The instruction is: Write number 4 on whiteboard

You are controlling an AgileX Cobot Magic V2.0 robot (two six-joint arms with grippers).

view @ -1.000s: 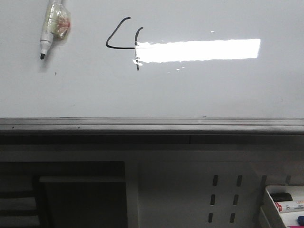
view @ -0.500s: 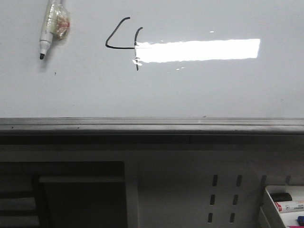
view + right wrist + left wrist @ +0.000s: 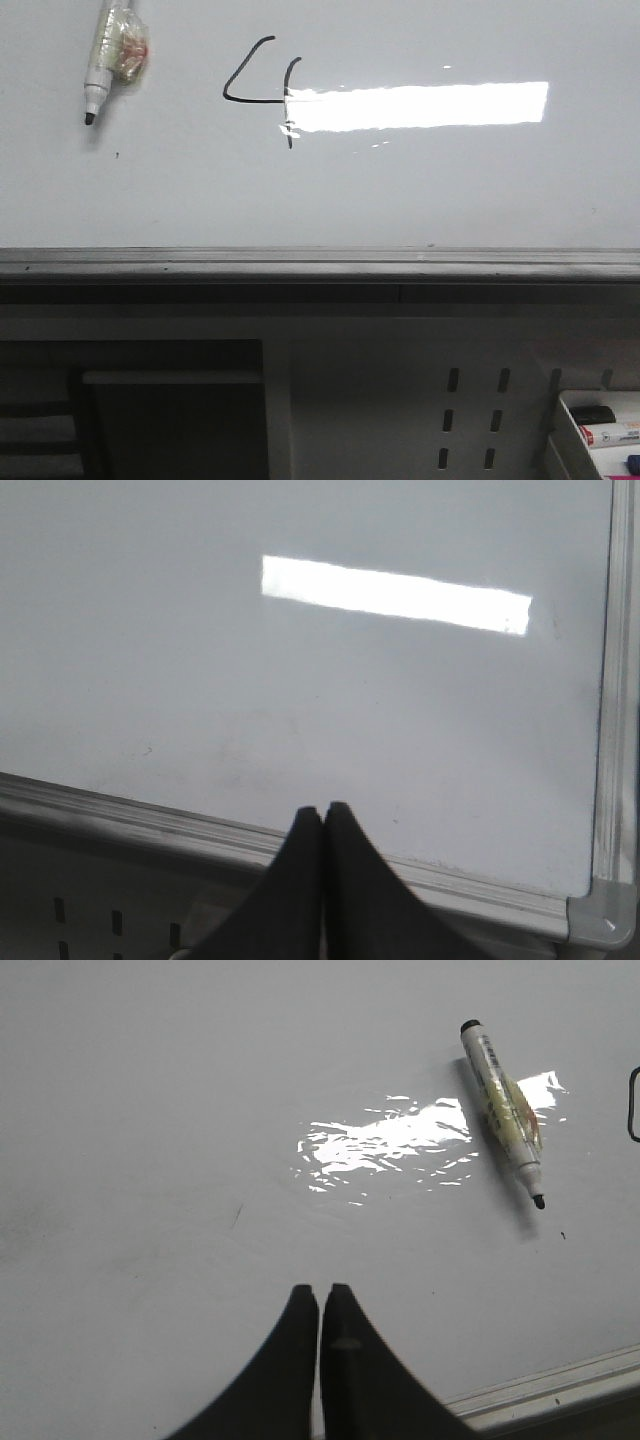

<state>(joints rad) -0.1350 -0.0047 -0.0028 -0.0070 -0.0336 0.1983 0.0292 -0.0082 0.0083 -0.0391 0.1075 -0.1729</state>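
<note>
A thin black number 4 (image 3: 262,85) is drawn on the glossy whiteboard (image 3: 420,190), just left of the bright light reflection. A white marker (image 3: 103,60) with a black tip lies on the board at the far left; it also shows in the left wrist view (image 3: 503,1110). My left gripper (image 3: 320,1292) is shut and empty over bare board, apart from the marker. My right gripper (image 3: 323,811) is shut and empty above the board's lower rail near its corner. Neither gripper shows in the front view.
The board's grey metal rail (image 3: 320,265) runs across the front. Below it is a grey perforated panel (image 3: 470,415). A white tray (image 3: 605,430) with markers sits at the lower right. A dark shelf opening (image 3: 150,410) is at the lower left.
</note>
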